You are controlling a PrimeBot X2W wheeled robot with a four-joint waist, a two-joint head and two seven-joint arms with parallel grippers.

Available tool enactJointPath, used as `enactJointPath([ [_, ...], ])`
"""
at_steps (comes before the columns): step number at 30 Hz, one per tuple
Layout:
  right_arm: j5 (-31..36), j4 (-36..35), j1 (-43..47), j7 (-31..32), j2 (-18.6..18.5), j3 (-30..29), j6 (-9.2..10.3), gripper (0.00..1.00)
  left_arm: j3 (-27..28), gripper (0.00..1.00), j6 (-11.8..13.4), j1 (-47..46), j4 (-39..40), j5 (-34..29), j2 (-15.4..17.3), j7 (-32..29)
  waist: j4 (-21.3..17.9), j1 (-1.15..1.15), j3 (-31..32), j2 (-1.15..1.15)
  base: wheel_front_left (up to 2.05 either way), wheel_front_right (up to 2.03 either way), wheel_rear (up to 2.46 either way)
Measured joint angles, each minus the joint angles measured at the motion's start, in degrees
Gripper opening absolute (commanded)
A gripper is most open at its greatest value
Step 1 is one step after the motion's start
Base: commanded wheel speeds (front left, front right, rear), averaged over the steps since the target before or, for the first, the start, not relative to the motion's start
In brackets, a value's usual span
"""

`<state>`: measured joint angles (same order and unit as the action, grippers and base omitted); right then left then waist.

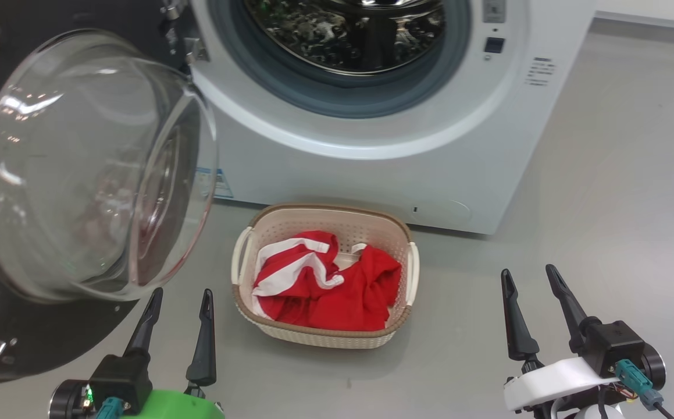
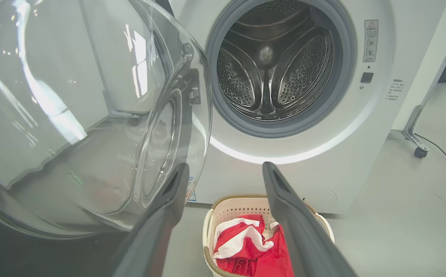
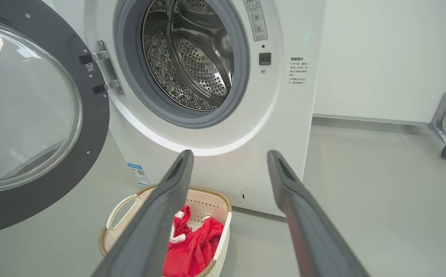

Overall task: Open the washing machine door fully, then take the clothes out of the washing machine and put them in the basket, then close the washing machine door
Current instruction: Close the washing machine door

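The washing machine door (image 1: pixel 81 169) stood swung wide open on its hinge at the left of the washing machine (image 1: pixel 371 169), its glass bowl bulging toward the robot and the perforated steel drum (image 2: pixel 276 65) exposed. The red and white clothes (image 1: pixel 325 285) lay heaped in the cream basket (image 1: pixel 325 216), which sat on the grey floor (image 1: pixel 604 203) just before the machine's lower front. The left gripper (image 1: pixel 182 291) hung near the door's lower rim and the right gripper (image 1: pixel 528 269) over bare floor right of the basket, both with fingers spread apart, holding nothing.
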<state>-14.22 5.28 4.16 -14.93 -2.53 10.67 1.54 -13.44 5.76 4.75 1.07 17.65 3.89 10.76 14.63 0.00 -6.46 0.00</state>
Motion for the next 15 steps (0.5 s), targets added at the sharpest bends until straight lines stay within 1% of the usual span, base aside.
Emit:
enactJointPath([
  [2, 0.24, 0.01, 0.01, 0.0, 0.0, -0.11, -0.42, 1.0, -0.01, 1.0, 0.01, 0.0, -0.11, 0.0, -0.03, 0.15, 1.44, 0.0, -0.06, 0.0, 0.0, 0.0, 0.0],
  [15, 0.77, 0.07, 0.01, 0.0, -0.01, -0.21, -0.98, 1.0, 0.0, 1.0, 0.47, 0.0, -0.74, 0.99, -0.6, 0.62, 9.94, 0.0, -0.8, 0.0, 0.0, 0.0, 0.0],
])
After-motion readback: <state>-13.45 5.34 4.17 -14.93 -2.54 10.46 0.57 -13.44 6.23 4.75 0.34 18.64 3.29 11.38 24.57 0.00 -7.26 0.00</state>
